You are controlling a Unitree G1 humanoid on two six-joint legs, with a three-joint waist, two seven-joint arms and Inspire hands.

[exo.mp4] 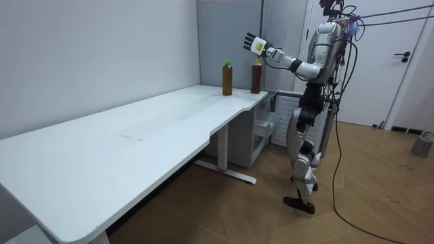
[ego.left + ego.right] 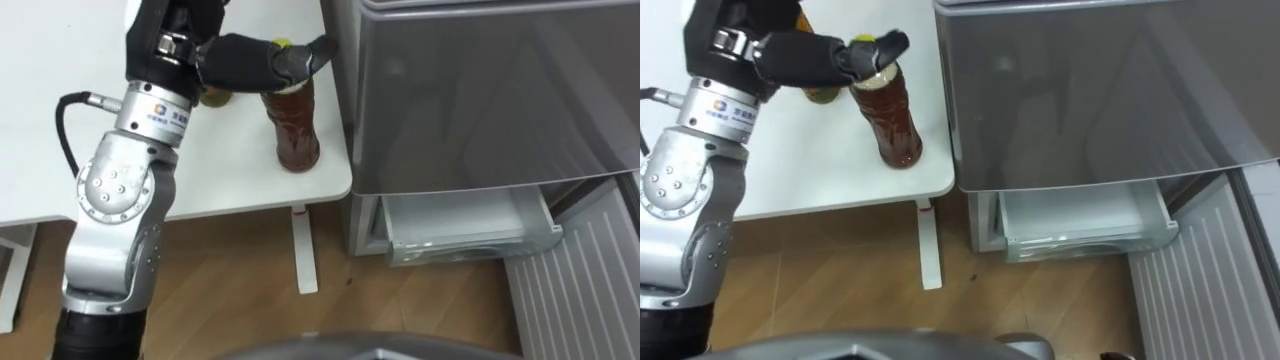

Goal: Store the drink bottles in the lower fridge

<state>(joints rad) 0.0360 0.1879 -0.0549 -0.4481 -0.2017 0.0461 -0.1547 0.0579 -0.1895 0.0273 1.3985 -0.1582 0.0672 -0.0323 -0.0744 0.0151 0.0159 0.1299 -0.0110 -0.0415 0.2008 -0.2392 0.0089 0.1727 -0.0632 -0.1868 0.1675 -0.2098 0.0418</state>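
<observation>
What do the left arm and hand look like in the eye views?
The left arm is silver-grey metal, built from rounded joint housings dotted with small screws. A lighter cylindrical wrist cuff carries a small printed mark. A black cable loops out beside the wrist. The left hand is black, with dark grey fingertips.

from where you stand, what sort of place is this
Likely an office or test room fitted out for housework, not a real kitchen: a long white desk holding two drink bottles, a grey fridge with its lower drawer open beside it.
</observation>
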